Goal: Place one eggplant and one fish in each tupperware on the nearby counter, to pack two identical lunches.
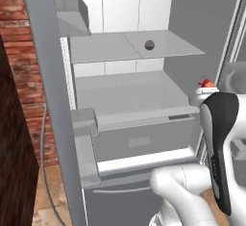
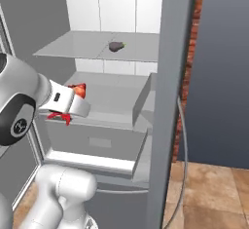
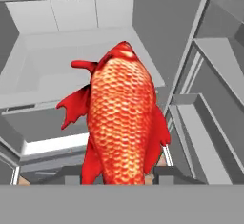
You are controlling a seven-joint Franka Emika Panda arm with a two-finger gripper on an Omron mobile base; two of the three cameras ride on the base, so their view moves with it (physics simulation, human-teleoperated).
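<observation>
Gripper (image 3: 119,173) clamped on red-orange fish (image 3: 123,123), held just outside the open fridge (image 1: 134,90); eggplant (image 2: 115,46) on upper shelf, 12 o'clock of hand; judged early: this fish unpacked, eggplant not yet fetched.

No text, label, brand, number or sign can be read anywhere.

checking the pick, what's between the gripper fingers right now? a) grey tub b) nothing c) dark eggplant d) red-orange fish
d: in the hand view the red-orange fish sits between the fingertips of the gripper, while a dark eggplant lies on the fridge shelf.
</observation>
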